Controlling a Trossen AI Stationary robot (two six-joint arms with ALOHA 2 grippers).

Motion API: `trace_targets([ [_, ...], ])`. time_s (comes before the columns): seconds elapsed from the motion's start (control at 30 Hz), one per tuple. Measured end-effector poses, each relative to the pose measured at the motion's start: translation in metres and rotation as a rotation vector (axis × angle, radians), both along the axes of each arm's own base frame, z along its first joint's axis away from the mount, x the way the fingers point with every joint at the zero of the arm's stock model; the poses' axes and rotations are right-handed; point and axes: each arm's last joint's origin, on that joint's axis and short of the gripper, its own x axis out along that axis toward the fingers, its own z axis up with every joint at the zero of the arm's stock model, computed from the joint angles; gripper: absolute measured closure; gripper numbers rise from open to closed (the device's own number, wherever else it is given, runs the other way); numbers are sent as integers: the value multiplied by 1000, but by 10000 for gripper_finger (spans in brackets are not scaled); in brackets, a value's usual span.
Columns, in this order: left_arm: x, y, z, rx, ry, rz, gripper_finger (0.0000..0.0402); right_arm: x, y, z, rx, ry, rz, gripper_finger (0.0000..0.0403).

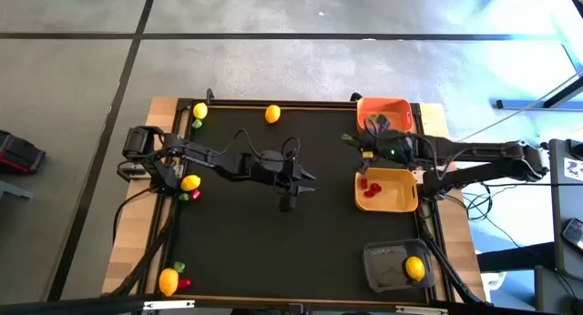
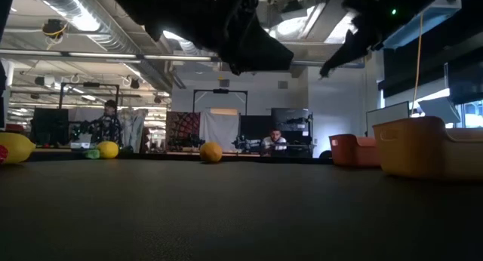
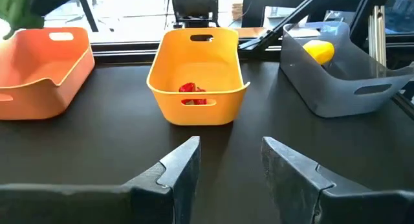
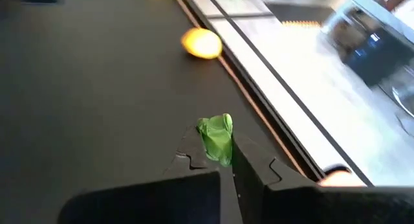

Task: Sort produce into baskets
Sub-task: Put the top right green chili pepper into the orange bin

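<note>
My right gripper hangs above the mat beside the orange basket, shut on a small green piece. My left gripper hovers over the mat's middle, open, with nothing between its fingers; it faces the yellow basket, which holds red pieces. The grey basket holds one lemon. Further lemons lie on the mat, with small green and red pieces beside some. My right gripper pinches the green piece's lower part between its two fingertips. The rest of the piece sticks out past the tips. The fingers slant downward, and the piece is lifted clear of the mat.
The three baskets stand in a row along the mat's right side. The wooden frame borders the mat. The loose produce lies along the left side and the far edge, and between it and the baskets is bare mat. People and equipment show in the room beyond.
</note>
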Motion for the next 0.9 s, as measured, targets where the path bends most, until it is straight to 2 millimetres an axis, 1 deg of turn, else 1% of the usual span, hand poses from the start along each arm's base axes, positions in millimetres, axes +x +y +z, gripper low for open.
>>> trace_targets([
  [0.17, -1, 0, -2, -7, 6, 3, 243, -8, -25, -3, 25, 37, -109, 388],
  [0.43, -1, 0, -2, -6, 2, 3, 243, -22, -62, -6, 71, 38, -258, 388],
  [0.6, -1, 0, -1, -6, 0, 3, 243, -30, -85, -16, 142, 76, -326, 388],
  [0.9, -1, 0, -1, -6, 0, 2, 243, -34, -119, -39, 220, 158, -453, 388],
])
